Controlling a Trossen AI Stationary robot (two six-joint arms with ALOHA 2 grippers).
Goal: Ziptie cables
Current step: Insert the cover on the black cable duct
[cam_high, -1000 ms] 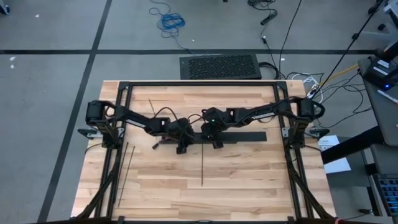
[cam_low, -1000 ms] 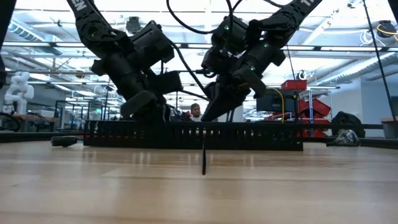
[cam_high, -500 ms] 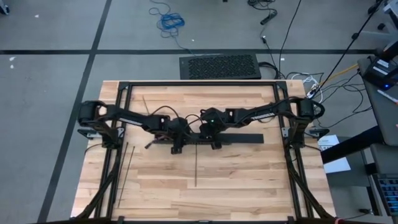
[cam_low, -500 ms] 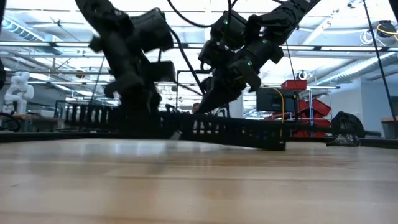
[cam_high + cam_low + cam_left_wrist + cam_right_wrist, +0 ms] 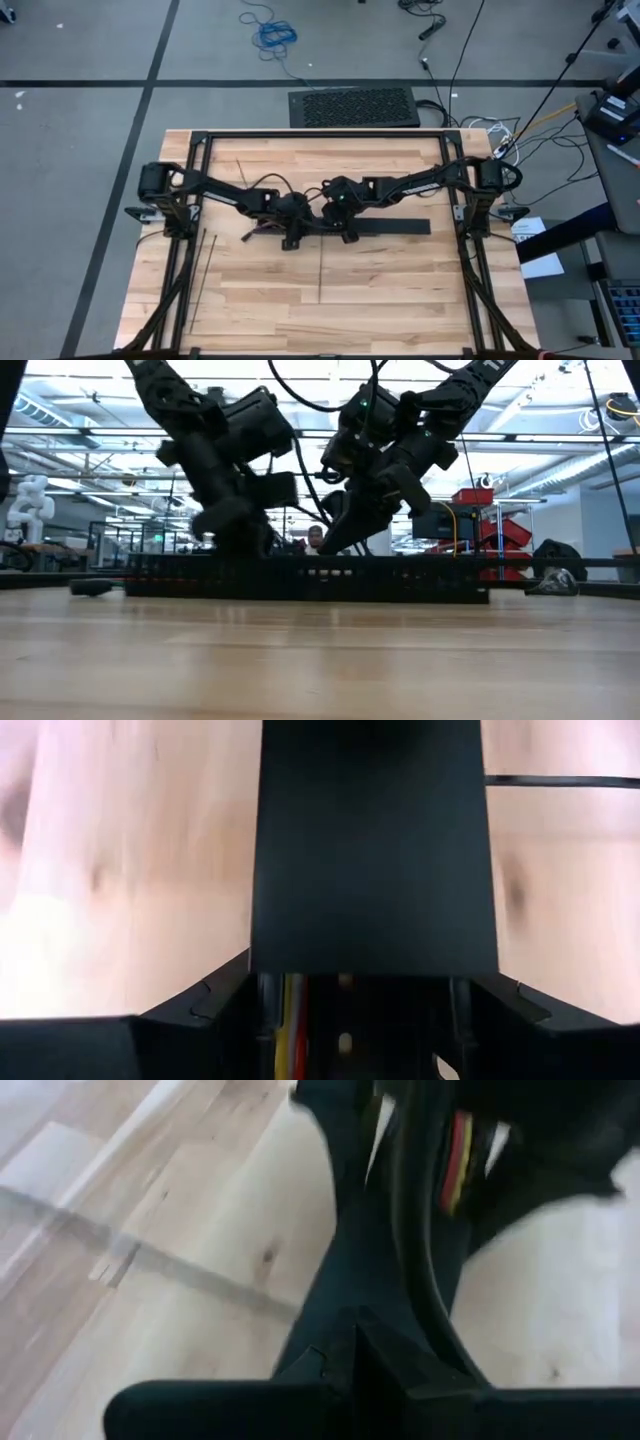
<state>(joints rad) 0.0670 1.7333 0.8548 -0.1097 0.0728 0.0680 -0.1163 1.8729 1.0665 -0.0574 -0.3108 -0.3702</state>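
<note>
At table centre the left gripper (image 5: 291,240), fingers spread astride the black slotted channel (image 5: 395,226), and the right gripper (image 5: 348,234), fingers pressed together, meet over the cables (image 5: 288,1030), which look light and floppy, best pinched mid-bundle.

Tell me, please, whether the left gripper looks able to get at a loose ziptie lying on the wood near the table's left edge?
Probably yes, once free: the ziptie lies beside another on bare wood, uncovered. But the left gripper is at the black channel mid-table, beside the right gripper.
</note>
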